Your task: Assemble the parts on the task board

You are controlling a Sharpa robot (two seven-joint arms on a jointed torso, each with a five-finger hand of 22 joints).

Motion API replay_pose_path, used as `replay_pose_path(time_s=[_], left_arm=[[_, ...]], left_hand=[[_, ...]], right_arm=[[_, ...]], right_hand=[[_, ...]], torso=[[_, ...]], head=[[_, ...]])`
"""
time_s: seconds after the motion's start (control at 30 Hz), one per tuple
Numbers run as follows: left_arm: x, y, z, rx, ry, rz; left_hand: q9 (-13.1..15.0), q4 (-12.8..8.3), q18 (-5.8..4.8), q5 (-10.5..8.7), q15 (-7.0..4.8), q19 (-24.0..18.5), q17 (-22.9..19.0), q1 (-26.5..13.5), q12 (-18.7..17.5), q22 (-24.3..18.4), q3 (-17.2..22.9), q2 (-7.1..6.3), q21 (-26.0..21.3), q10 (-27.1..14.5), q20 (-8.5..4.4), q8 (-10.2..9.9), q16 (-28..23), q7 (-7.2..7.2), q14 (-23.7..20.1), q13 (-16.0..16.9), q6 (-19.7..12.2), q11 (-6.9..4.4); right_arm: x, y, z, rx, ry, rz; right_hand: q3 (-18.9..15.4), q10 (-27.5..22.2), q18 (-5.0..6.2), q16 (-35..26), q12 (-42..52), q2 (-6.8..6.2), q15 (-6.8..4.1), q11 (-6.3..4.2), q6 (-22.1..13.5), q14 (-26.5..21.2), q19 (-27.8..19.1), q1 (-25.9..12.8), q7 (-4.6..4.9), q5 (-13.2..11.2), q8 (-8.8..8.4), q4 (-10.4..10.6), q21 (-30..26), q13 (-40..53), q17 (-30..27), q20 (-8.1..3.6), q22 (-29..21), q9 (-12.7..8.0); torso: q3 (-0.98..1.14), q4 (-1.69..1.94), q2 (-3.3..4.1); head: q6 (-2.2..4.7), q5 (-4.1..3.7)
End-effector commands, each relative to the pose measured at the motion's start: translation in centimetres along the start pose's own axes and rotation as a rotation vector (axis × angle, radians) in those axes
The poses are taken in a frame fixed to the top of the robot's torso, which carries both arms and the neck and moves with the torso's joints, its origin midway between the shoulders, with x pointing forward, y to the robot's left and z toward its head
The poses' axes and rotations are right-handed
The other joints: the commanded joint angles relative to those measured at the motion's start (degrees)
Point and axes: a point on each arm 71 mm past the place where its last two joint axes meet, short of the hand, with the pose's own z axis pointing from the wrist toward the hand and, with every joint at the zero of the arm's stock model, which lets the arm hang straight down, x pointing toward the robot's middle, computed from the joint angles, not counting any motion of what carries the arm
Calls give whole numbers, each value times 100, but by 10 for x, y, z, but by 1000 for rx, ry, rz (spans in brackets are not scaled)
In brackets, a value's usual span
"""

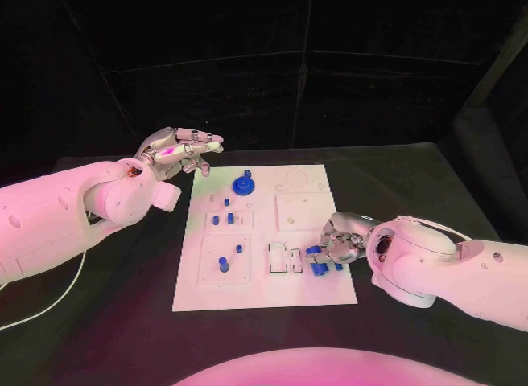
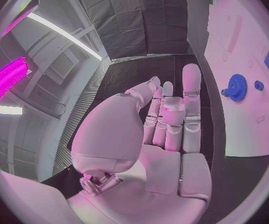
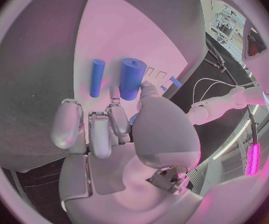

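The right hand (image 1: 343, 240) was curled around a thick blue cylinder (image 3: 132, 78), its long axis lying flat on the task board (image 1: 322, 289) near the right edge, parallel to a thinner blue peg (image 3: 96, 77). The left hand (image 1: 175, 151) was held empty, fingers spread, off the board's far left corner.

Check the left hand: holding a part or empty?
Empty. The left hand hovers beyond the white task board's far-left corner, and the left wrist view shows its fingers spread with nothing between them.
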Motion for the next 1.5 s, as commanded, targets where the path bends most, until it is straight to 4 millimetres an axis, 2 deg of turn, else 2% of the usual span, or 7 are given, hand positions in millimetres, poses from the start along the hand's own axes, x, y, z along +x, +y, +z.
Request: replay_pose_path(time_s=[0.03, 0.3, 0.57, 0.8, 1.03, 1.2, 1.5], left_arm=[[2, -1, 1, 3, 13, -1], [3, 0, 1, -5, 19, -3], [3, 1, 0, -11, 24, -4], [5, 1, 1, -11, 29, -5], [5, 1, 1, -12, 28, -5], [5, 1, 1, -13, 29, -5], [6, 1, 1, -15, 32, -6]], left_hand=[[-9, 2, 75, 4, 14, -13, -1, -11, 21, -8, 6, 33, -28, -48, 6, 21, 37, 4, 8, -8, -53, 1], [-9, 2, 75, 4, 14, -13, -1, -11, 21, -8, 6, 33, -28, -48, 6, 21, 37, 4, 8, -8, -53, 1], [-10, 4, 75, 4, 15, -13, 0, -14, 22, -8, 6, 34, -29, -52, 7, 22, 39, 4, 9, -9, -57, 2], [-10, 4, 75, 4, 15, -13, 0, -14, 22, -8, 6, 34, -29, -52, 7, 22, 39, 4, 9, -9, -57, 2], [-10, 4, 75, 4, 15, -13, 0, -14, 22, -8, 6, 34, -29, -52, 7, 22, 39, 4, 9, -9, -57, 2], [-10, 4, 75, 4, 15, -13, 0, -14, 22, -8, 6, 34, -29, -52, 7, 22, 39, 4, 9, -9, -57, 2], [-10, 4, 75, 4, 15, -13, 0, -14, 22, -8, 6, 34, -29, -52, 7, 22, 39, 4, 9, -9, -57, 2]], right_arm=[[-2, 5, -5, -5, -31, 108], [2, 15, -7, -20, 0, 164], [7, 28, 0, -30, 25, 191], [9, 37, 7, -42, 17, 195], [9, 44, 9, -58, 2, 185], [9, 46, 11, -59, 2, 173], [9, 50, 15, -59, 7, 164]], right_hand=[[-25, 8, -41, 45, 26, 57, -44, -26, 0, 404, 32, 24, -35, 72, 42, -19, 25, 15, 526, -8, 19, 40], [-46, 29, -49, 64, 39, 74, -56, -41, 11, 412, 52, 46, -52, 163, 89, -22, 45, 46, 571, -20, 65, 92], [-44, 36, -50, 69, 40, 92, -61, -48, 17, 414, 55, 71, -59, 187, 101, -26, 48, 55, 582, -24, 71, 110], [-43, 38, -50, 69, 41, 97, -62, -50, 19, 414, 55, 78, -61, 195, 105, -27, 48, 58, 584, -26, 71, 117], [-47, 39, -51, 71, 40, 98, -64, -51, 22, 415, 57, 81, -63, 194, 109, -26, 51, 58, 589, -28, 77, 123], [-84, 42, -51, 71, 31, 89, -70, -56, 27, 414, 58, 66, -68, 129, 124, -19, 53, 60, 590, -34, 80, 155], [-206, 50, -52, 68, 5, 108, -77, -61, 2, 412, 56, -18, -74, -205, 145, -13, 54, 71, 593, -44, 86, 260]], torso=[[-10, 4, 1], [-20, 31, 13], [-3, 0, 17], [-6, 18, 18], [-4, 13, 16], [-6, 16, 11], [-4, 14, 10]], head=[[11, 1], [18, 44], [-1, 115], [-15, 126], [-29, 144], [-35, 152], [-48, 177]])
